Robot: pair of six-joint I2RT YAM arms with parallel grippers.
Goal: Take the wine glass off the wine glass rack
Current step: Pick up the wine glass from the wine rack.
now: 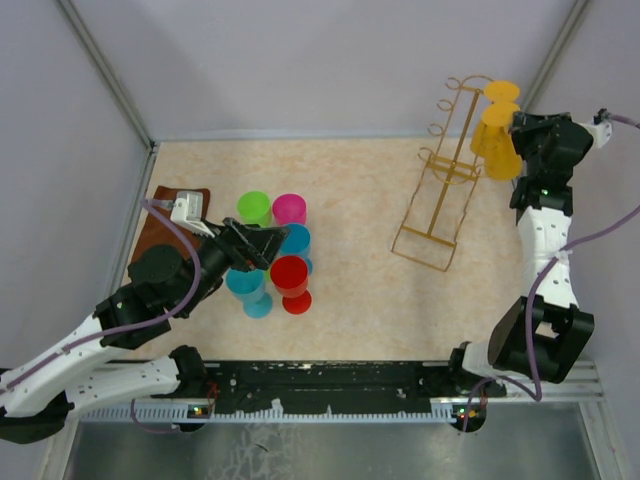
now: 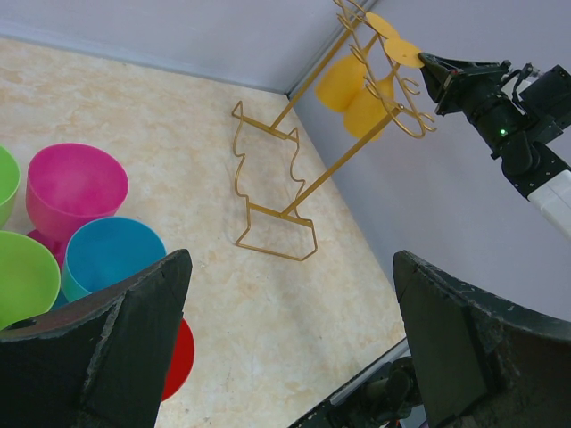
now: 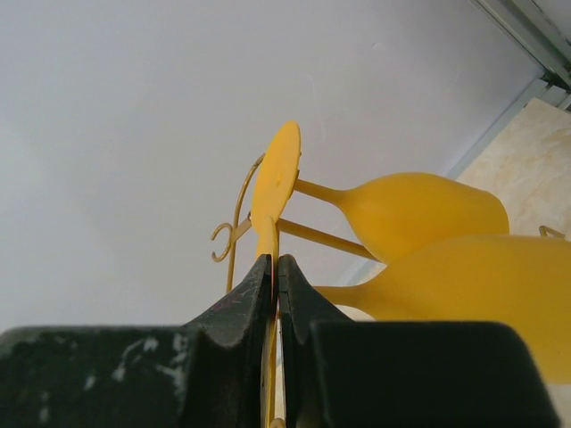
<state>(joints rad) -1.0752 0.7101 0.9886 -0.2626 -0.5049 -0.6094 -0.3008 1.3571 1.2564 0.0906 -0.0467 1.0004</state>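
Where the wine glass (image 3: pixel 482 285) hangs: bowl down from the upper rails of the wine glass rack (image 1: pixel 437 200), at the far right of the table (image 1: pixel 350 180), just beside a second yellow glass (image 3: pixel 419 214).
Right gripper (image 3: pixel 274 267): fingers pinched together on the wine glass's foot, which is in plain view with only its rim between them.
Left gripper (image 2: pixel 290 259): fingers wide apart, holding nothing, above the coloured cups (image 2: pixel 76 187).
Hidden: several cups are partly covered by the left fingers, and most of the rack is cut off in the right wrist view.
Hard to make out: a brown item (image 1: pixel 170 215) lying partly under the left arm.
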